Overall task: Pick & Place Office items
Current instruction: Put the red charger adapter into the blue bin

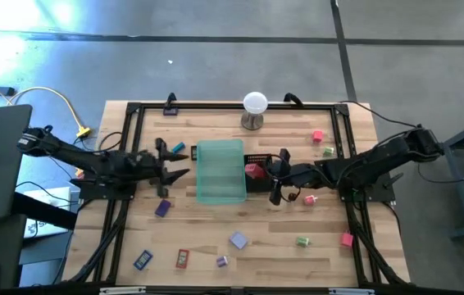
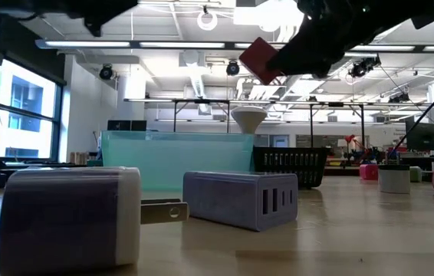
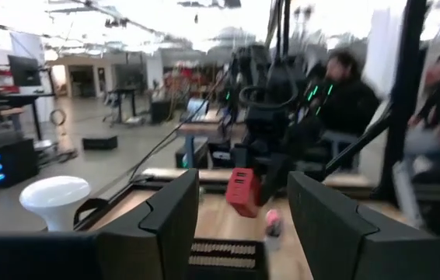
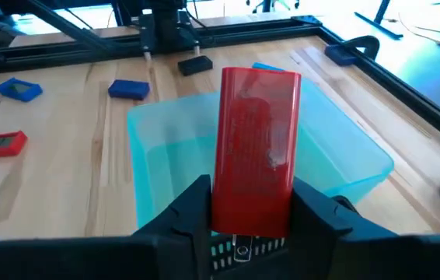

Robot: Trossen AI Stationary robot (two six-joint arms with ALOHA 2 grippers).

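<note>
Holding a red block point(image 4: 255, 152) clamped in its jaws, the right gripper point(image 1: 277, 176) hangs at 3 o'clock of the green tray point(image 1: 220, 170), over the mesh tray point(image 1: 258, 161), mostly hidden beneath. Left gripper point(image 1: 175, 162), at 9 o'clock, jaws apart, empty. Other items scattered; small, hard to identify.

Both arms are dark, nearly black, built of chunky jointed segments with thin cables running along them. The right gripper point(image 4: 243, 206) has two broad, angular black fingers point(image 4: 179, 214), with a small metal fitting, possibly a screw, set low between the jaws. The left gripper point(image 3: 243, 225) shows the same blocky black fingers point(image 3: 169, 222).
</note>
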